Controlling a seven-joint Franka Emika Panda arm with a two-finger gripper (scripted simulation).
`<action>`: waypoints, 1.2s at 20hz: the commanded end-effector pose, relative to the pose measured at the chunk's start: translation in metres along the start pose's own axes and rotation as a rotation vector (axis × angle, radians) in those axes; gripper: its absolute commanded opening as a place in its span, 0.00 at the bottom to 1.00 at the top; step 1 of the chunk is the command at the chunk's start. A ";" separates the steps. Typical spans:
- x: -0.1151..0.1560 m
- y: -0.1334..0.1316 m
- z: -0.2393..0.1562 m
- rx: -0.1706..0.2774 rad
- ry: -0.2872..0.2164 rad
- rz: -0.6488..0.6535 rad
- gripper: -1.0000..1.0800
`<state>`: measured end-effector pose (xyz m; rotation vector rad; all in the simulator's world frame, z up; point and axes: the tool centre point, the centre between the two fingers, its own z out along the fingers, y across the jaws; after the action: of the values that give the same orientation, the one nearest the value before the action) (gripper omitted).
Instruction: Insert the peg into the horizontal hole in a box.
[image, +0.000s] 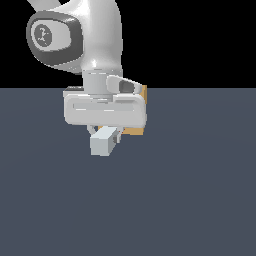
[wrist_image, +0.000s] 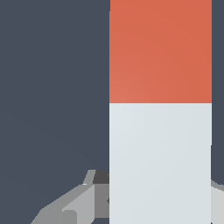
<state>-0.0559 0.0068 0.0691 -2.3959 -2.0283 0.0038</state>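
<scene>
Exterior view, floor (image: 190, 200): a flat slate-grey surface is seen filling the lower part of the scene, under a black background.
Arm (image: 80, 35): the white Panda arm with a dark grey joint cap is seen coming down from above the box, so that most of the box is covered by the wrist and the gripper body.
Box (image: 134, 131): only thin tan slivers are shown, one strip just under the gripper body and one narrow edge (image: 144, 93) beside it towards the exterior view's right. The box lies directly behind the gripper.
Hole: the opening in the box face is hidden behind the gripper and cannot be made out.
Gripper (image: 104, 134): the fingers are closed around the peg, which is held between them just in front of the box. In the wrist view grey finger parts (wrist_image: 83, 203) are seen on either side of the peg's pale section.
Peg (image: 102, 141): its pale grey-white end is seen end-on, sticking out below the gripper body and away from the box. In the wrist view the bar (wrist_image: 160, 162) is seen lengthwise, pale near the fingers and orange-red (wrist_image: 160, 50) at the far end. Whether that end touches the box cannot be told.
</scene>
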 end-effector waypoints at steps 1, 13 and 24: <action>0.018 -0.006 -0.007 -0.003 0.000 0.010 0.00; 0.056 -0.019 -0.018 -0.003 0.000 0.028 0.00; 0.054 -0.016 -0.019 -0.006 0.002 0.023 0.00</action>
<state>-0.0649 0.0621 0.0849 -2.4210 -1.9982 0.0054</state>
